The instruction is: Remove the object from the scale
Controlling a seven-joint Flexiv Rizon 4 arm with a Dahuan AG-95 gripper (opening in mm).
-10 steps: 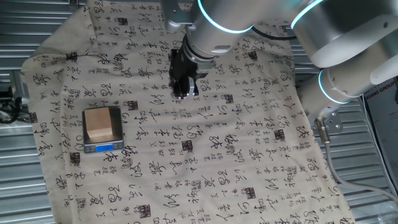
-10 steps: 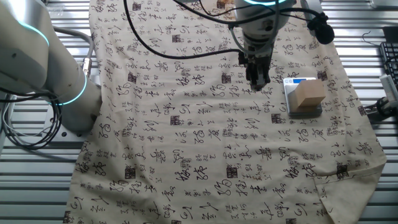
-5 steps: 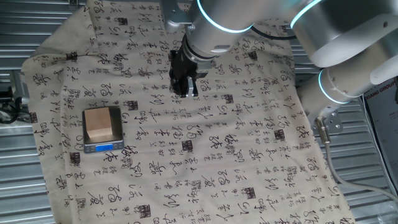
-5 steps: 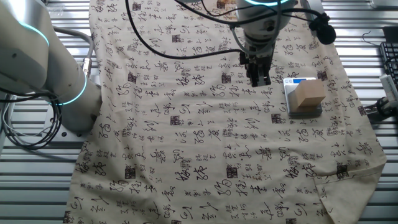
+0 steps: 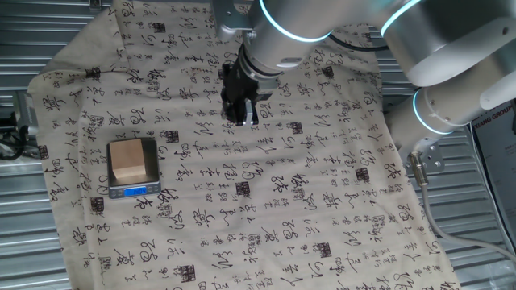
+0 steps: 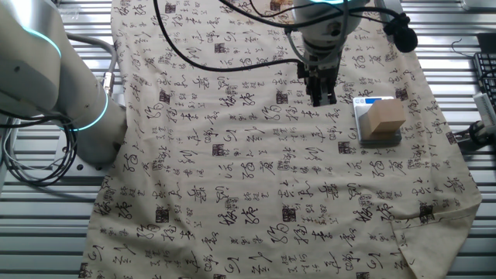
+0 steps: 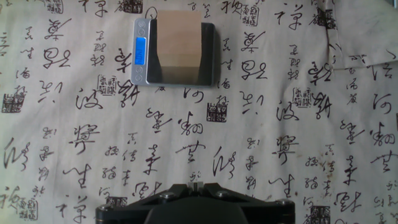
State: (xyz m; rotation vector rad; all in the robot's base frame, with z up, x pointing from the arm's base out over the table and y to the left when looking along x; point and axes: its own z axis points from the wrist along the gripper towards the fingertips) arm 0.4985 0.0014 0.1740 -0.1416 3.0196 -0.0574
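The object, a light-tan block (image 5: 126, 159), sits on the scale (image 5: 145, 191), whose blue display faces the cloth's near side. Both also show in the other fixed view, block (image 6: 385, 118) on scale (image 6: 364, 102), and in the hand view, block (image 7: 180, 46) on scale (image 7: 142, 51), at the top. My gripper (image 5: 239, 119) hangs above the cloth, well to the right of the scale in one fixed view and left of it in the other (image 6: 323, 99). Its fingers are together and hold nothing. In the hand view the fingertips (image 7: 196, 182) just show at the bottom edge.
A beige cloth printed with black calligraphy (image 5: 266, 193) covers the table. Slatted metal table surface (image 5: 32, 242) shows around it. The robot's base and arm (image 6: 46, 85) stand at the left in the other fixed view. Cables (image 6: 232, 39) trail over the cloth's far part.
The gripper has not moved; its fingers have closed together. The block and scale have not moved.
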